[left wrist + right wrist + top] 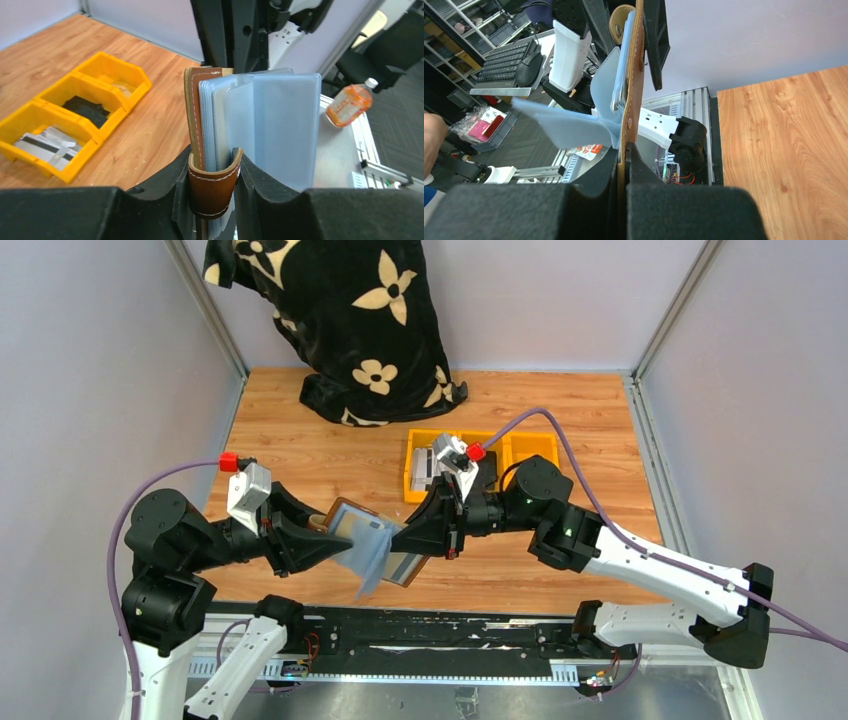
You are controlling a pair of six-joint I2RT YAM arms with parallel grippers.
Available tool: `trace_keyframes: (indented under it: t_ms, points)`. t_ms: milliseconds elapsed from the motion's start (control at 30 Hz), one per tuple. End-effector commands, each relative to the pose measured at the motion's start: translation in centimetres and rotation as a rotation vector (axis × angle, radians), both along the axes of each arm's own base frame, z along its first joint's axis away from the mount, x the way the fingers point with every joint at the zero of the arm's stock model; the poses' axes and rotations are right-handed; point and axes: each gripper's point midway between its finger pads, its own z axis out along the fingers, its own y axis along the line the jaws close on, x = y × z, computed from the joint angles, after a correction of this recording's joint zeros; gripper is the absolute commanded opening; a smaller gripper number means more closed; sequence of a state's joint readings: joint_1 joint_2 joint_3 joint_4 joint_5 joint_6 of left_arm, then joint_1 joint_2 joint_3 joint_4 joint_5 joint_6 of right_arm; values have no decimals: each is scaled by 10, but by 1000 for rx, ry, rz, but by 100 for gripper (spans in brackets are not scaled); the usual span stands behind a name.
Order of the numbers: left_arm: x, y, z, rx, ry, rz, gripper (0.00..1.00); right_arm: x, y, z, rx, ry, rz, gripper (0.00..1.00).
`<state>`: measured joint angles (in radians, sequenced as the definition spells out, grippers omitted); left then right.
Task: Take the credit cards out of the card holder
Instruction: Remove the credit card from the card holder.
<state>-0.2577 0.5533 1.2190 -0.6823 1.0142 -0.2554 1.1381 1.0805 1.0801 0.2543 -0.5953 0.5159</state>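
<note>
The card holder [352,517] is a brown leather wallet held in the air between both arms, above the table's front edge. Its clear bluish sleeves [374,558] fan out and hang down. My left gripper [335,540] is still closing on the holder's brown closing tab [215,182] and the sleeve edges. My right gripper [410,540] is shut on the brown cover [636,75] from the other side. Pale credit cards [45,145] lie in the nearest yellow bin compartment [425,468]. Whether any card is still in the sleeves [280,120] I cannot tell.
A row of three yellow bins [535,445] stands behind the right arm; the middle one holds a black lumpy object [87,107]. A black floral cloth [340,320] is heaped at the back. An orange bottle [348,104] lies off the table.
</note>
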Motion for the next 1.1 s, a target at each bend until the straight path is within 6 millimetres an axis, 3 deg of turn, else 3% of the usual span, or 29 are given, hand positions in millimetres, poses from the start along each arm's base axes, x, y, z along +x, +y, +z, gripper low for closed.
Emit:
trace_keyframes:
  t_ms: [0,200,400,567,600,667,700,867,1067]
  points:
    - [-24,-5,1,-13,30,-131,33,-19,-10,31,147,-74,72,0]
    - [-26,-5,9,-22,29,-139,13,-25,-15,31,184,-96,95,0]
    - [-29,-5,18,-46,24,-142,15,-22,-12,23,155,-98,88,0]
    - [-29,-4,20,-52,1,-130,4,-20,-12,21,148,-95,71,0]
    - [-28,-4,21,-52,-5,-124,11,-18,-12,23,146,-96,59,0]
    - [-25,-3,19,-48,-11,-103,48,-10,-9,20,111,-87,18,0]
    - [-23,-2,18,-39,-28,-87,55,-4,-7,19,87,-80,-16,0]
    - [-17,4,13,-1,-117,-25,57,11,-4,11,30,-49,-95,0]
    - [-29,0,11,-5,-80,-100,46,11,-10,13,43,-74,-114,0]
